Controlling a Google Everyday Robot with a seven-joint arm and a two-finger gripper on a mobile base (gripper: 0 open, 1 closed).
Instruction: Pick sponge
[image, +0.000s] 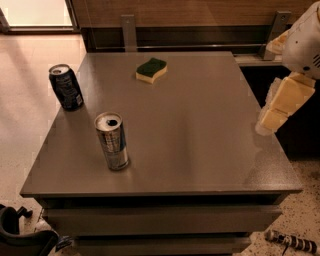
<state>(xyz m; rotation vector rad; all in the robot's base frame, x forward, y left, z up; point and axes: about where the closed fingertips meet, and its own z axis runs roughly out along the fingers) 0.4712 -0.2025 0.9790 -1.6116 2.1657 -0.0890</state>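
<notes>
The sponge (151, 70) lies flat near the far edge of the grey table (200, 125), dark green top over a pale yellow base, with nothing touching it. The gripper (278, 104), with cream-yellow blocky fingers, hangs at the right edge of the view, beside the table's right side. It is well to the right of the sponge and nearer to me, and holds nothing that I can see.
A dark can (66, 87) stands near the table's left edge. A silver can (112, 141) stands front left of centre. A wooden wall with metal brackets (128, 31) runs behind the table. Dark gear (20, 235) sits on the floor at bottom left.
</notes>
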